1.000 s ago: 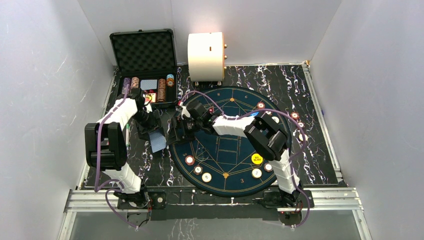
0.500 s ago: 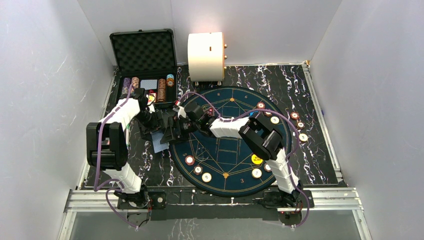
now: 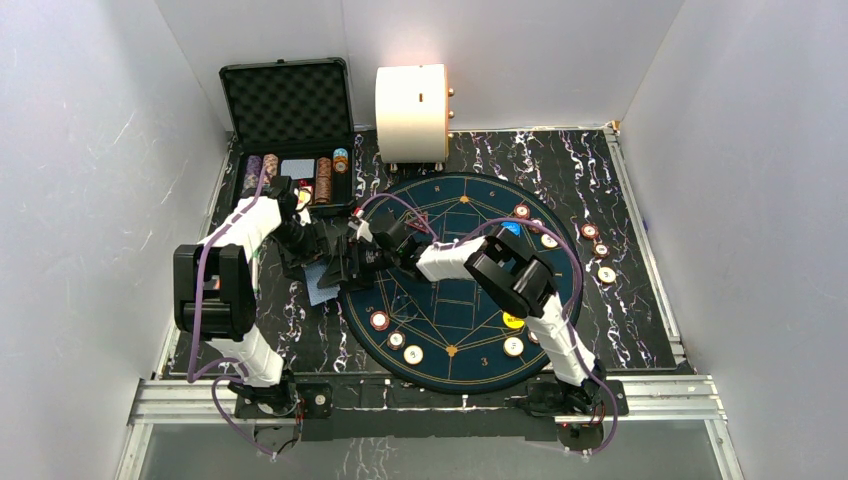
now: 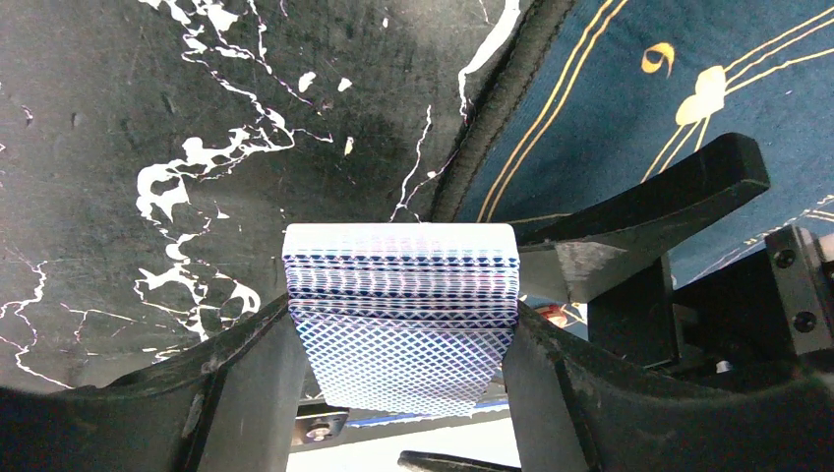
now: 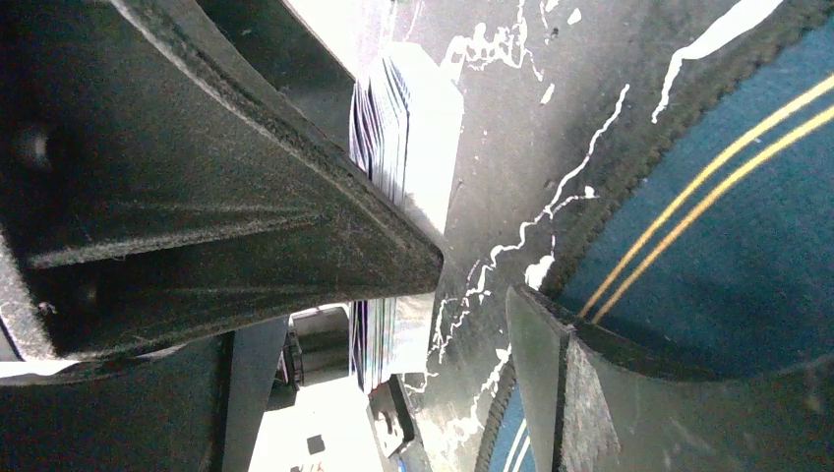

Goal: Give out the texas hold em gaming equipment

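Note:
My left gripper (image 4: 401, 320) is shut on a deck of blue-backed playing cards (image 4: 401, 295), held on its two sides above the black marbled table just left of the round mat (image 3: 470, 300). The deck (image 3: 318, 283) shows in the top view between both arms. My right gripper (image 3: 352, 265) stands open right beside it, at the mat's left rim. In the right wrist view the deck (image 5: 393, 108) shows edge-on behind one finger, with its end between the open jaws of the right gripper (image 5: 475, 285). Red-and-white chips (image 3: 379, 320), cream chips (image 3: 413, 354) and a yellow button (image 3: 513, 320) lie on the mat.
An open black case (image 3: 290, 120) with rows of chips (image 3: 323, 180) stands at the back left, a big cream cylinder (image 3: 411, 112) behind the mat. More chips (image 3: 590, 230) lie at the mat's right side, a blue button (image 3: 511, 228) near them. White walls enclose the table.
My right arm has reached further left, bringing its open gripper up against the deck. The left gripper has kept its hold and barely shifted.

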Robot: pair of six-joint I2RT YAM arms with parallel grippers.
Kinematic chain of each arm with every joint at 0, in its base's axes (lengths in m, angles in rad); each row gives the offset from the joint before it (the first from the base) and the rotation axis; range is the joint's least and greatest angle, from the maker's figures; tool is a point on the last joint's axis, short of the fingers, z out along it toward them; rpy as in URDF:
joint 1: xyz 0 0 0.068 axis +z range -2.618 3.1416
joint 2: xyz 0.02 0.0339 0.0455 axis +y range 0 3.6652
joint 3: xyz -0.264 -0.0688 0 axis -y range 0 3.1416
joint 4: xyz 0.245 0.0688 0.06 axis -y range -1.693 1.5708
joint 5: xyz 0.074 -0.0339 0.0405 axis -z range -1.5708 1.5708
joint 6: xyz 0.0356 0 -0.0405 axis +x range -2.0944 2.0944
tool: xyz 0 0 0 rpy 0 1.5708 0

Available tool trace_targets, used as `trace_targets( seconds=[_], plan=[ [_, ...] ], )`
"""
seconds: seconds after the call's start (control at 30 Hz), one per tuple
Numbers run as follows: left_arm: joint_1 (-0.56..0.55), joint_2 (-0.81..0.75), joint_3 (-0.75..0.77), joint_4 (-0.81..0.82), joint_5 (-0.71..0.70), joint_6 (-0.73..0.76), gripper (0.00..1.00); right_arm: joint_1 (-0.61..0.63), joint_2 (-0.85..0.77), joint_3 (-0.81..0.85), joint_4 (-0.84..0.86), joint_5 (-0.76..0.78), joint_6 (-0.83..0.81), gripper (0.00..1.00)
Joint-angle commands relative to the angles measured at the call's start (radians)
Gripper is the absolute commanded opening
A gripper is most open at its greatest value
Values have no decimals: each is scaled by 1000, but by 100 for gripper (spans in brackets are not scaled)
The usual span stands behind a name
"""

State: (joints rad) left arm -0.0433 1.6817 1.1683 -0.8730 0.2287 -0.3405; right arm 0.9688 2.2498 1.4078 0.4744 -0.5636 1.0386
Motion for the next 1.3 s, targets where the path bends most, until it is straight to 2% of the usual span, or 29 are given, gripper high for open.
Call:
trace_targets(
  seconds=[0.0,0.17,0.33,0.37,0.4,0.43,0.47,0.6,0.67,0.7,0.73,0.77,0.97,1.0,1.03,1.07,1.13,1.2,1.23,1.27],
  plan=[
    [-6,1,28,-34,28,-10,19,13,31,1,164,-10,77,88],
    [-7,-6,22,-28,27,-12,19,18,26,-22,212,-3,115,88],
    [-7,-20,-1,-16,32,-15,19,18,29,-20,189,43,105,88],
    [-7,-20,-5,-14,32,-15,19,18,31,-20,186,51,103,94],
    [-7,-19,-8,-12,33,-15,19,17,32,-18,182,54,101,9],
    [-7,-20,-9,-11,34,-14,19,18,31,-18,175,54,97,0],
    [-7,-20,-12,-10,32,-13,19,18,24,-23,160,62,77,1],
    [-7,-23,-14,-2,29,-12,19,19,-20,33,-66,88,-64,37],
    [-7,-24,-12,1,37,-12,19,16,-48,11,-71,97,-97,49],
    [-8,-25,-14,3,39,-12,19,15,-52,1,-61,94,-104,39],
    [-8,-30,-18,5,40,-14,19,13,-51,-4,-42,76,-102,15],
    [-7,-36,-23,8,41,-15,19,11,-48,-3,-30,68,-92,0],
    [-7,-55,-46,27,54,-23,21,13,-101,-58,91,73,-64,0],
    [-7,-55,-46,28,57,-23,23,13,-121,-71,98,81,-72,0],
    [-7,-60,-45,29,60,-24,30,12,-137,-80,98,85,-83,0],
    [-7,-71,-44,32,61,-26,38,11,-153,-89,91,90,-92,0],
    [-8,-95,-38,35,41,-30,64,7,-173,-86,62,79,-115,0],
    [-7,-126,-24,37,46,-27,76,2,-186,-80,30,42,-145,0],
    [-7,-143,-21,44,52,-25,94,-3,-193,-78,12,13,-163,0],
    [-8,-165,-18,50,57,-23,98,-11,-203,-76,-19,-14,-179,0]
  ],
)
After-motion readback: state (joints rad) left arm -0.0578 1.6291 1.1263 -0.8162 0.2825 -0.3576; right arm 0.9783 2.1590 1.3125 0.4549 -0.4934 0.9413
